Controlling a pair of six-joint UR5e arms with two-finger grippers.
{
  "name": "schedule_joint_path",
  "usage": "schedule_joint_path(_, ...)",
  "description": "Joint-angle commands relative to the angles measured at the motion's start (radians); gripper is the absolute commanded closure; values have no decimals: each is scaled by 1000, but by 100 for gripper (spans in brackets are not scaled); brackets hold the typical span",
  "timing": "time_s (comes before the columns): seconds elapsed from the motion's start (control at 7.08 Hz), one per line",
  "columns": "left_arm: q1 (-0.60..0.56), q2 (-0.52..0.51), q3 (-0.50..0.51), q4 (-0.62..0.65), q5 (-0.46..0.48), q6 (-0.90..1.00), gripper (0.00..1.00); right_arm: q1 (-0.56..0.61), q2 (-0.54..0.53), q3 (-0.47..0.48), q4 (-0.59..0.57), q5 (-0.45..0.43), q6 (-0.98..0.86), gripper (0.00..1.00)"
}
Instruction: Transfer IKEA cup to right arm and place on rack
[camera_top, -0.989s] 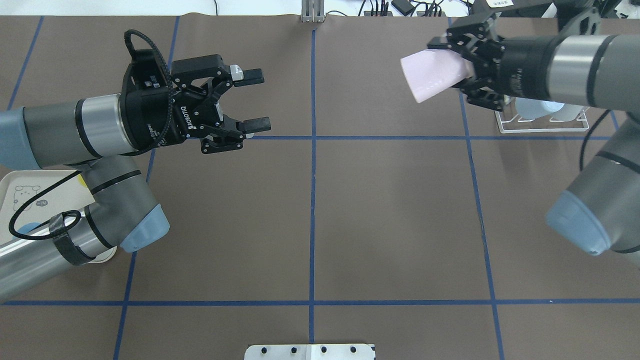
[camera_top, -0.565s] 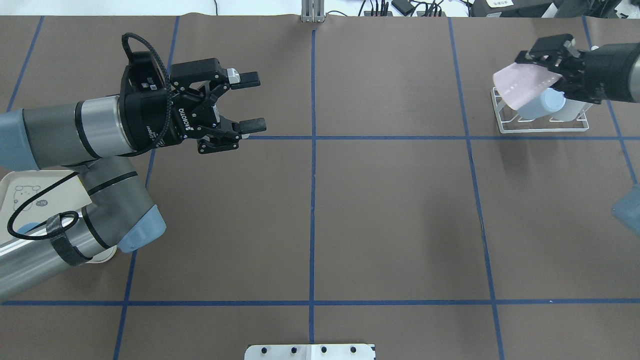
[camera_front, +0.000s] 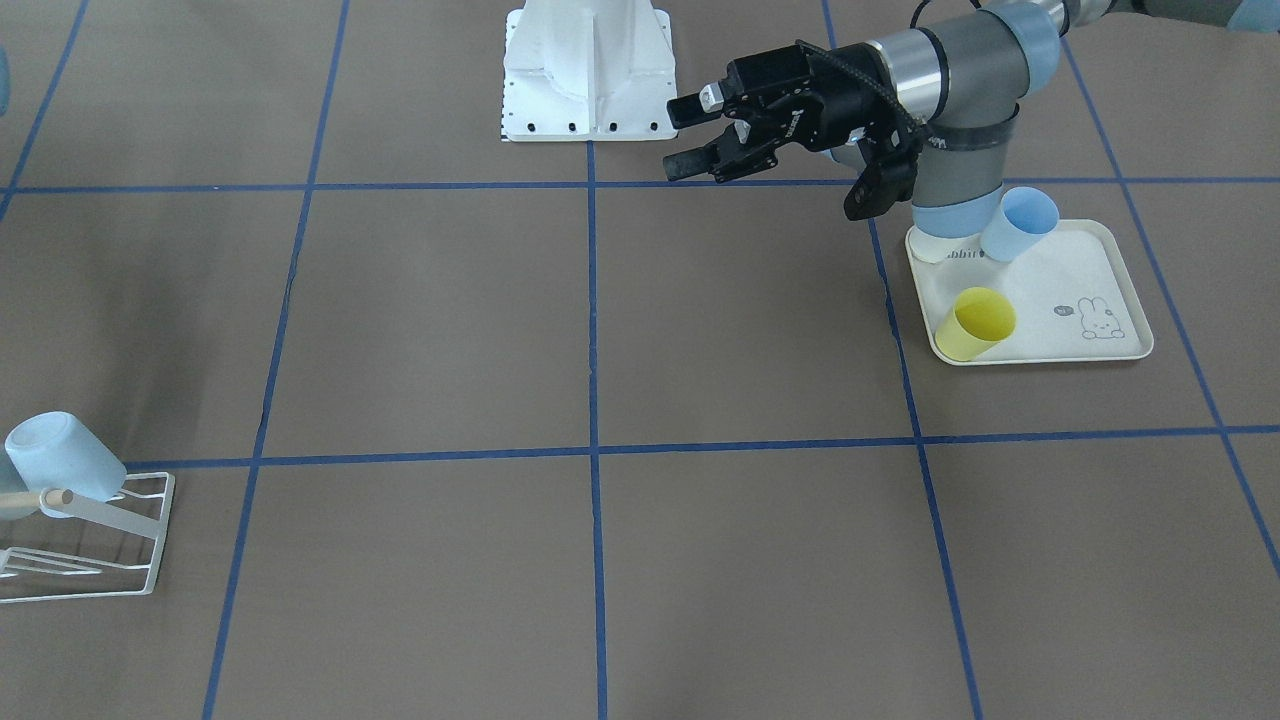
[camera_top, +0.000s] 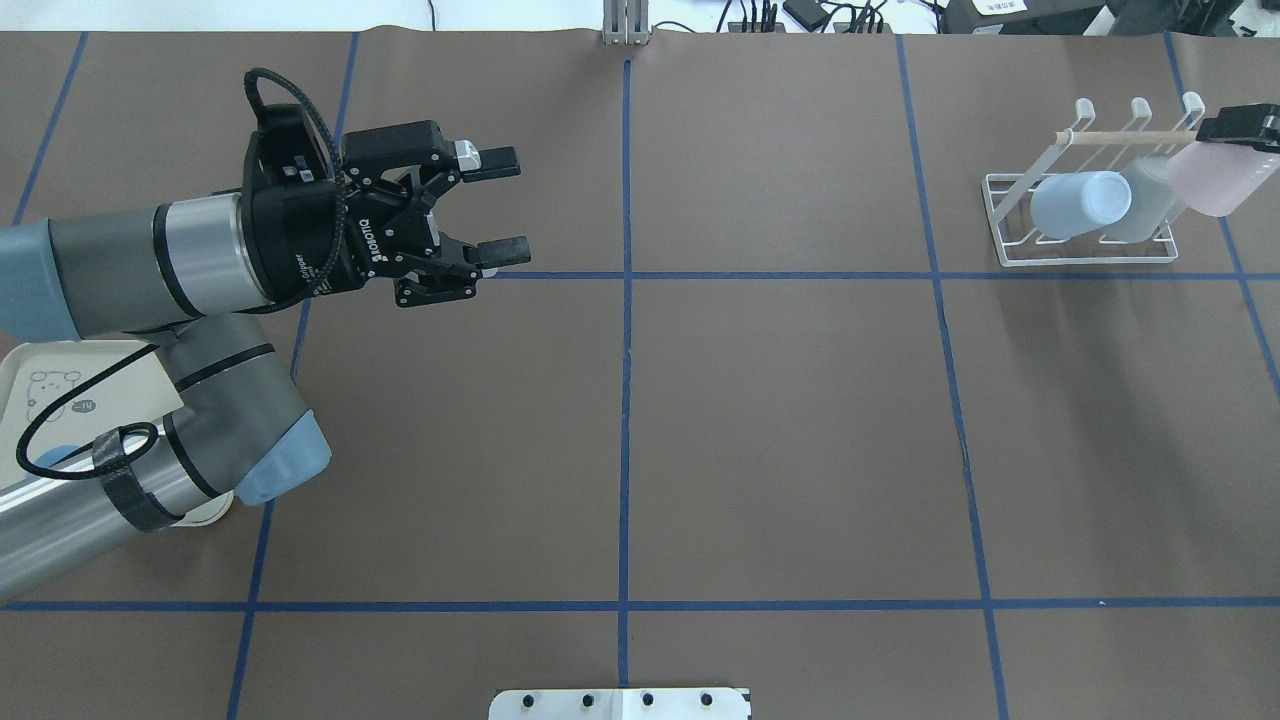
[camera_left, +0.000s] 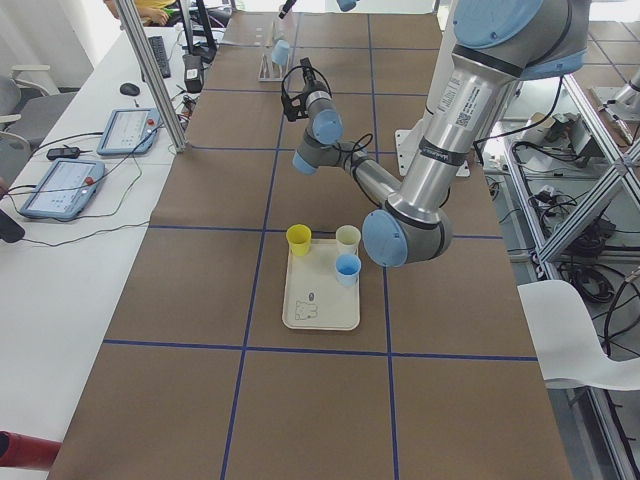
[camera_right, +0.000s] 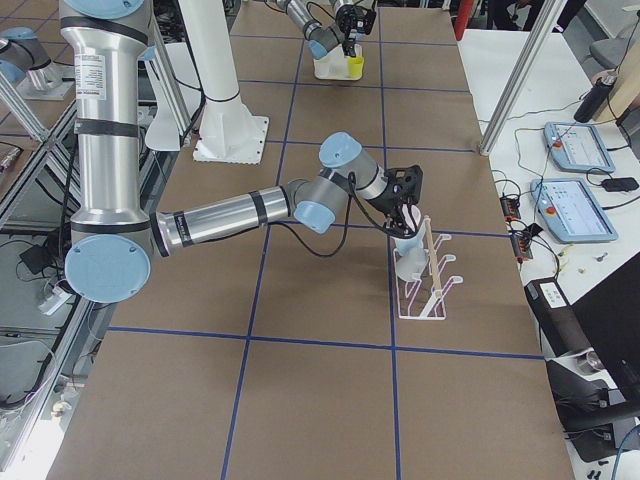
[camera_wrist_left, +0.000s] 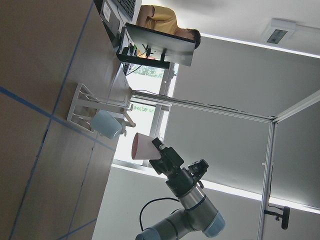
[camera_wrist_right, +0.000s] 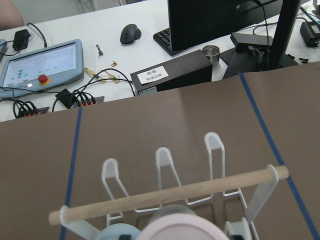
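Observation:
The IKEA cup (camera_top: 1212, 180) is pale pink; my right gripper (camera_wrist_left: 156, 151) is shut on it and holds it tilted in the air at the right end of the rack (camera_top: 1085, 245). In the right wrist view the cup's rim (camera_wrist_right: 175, 231) sits just in front of the rack's wooden peg (camera_wrist_right: 170, 195). The white wire rack holds a light blue cup (camera_top: 1080, 203) and a clear cup (camera_top: 1142, 200). My left gripper (camera_top: 500, 205) is open and empty, hovering over the table's left half, far from the rack.
A cream rabbit-print tray (camera_front: 1095, 290) by my left arm's base holds a yellow cup (camera_front: 975, 322) and a blue cup (camera_front: 1020, 222). The rack also shows at the front view's bottom left (camera_front: 120, 560). Monitors and cables lie beyond the table's far edge.
My right gripper has carried the pink cup to the right, from left of the rack to its right end. My left gripper has stayed open and almost still.

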Motion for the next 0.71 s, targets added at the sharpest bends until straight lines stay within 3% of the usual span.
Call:
schedule_joint_path(0.0, 1, 8, -1, 0, 0, 0, 10, 30, -1, -78, 4, -4, -140, 100)
schedule_joint_path(0.57, -4, 13, -12, -2, -2, 0, 9, 30, 49, -126, 4, -7, -130, 100)
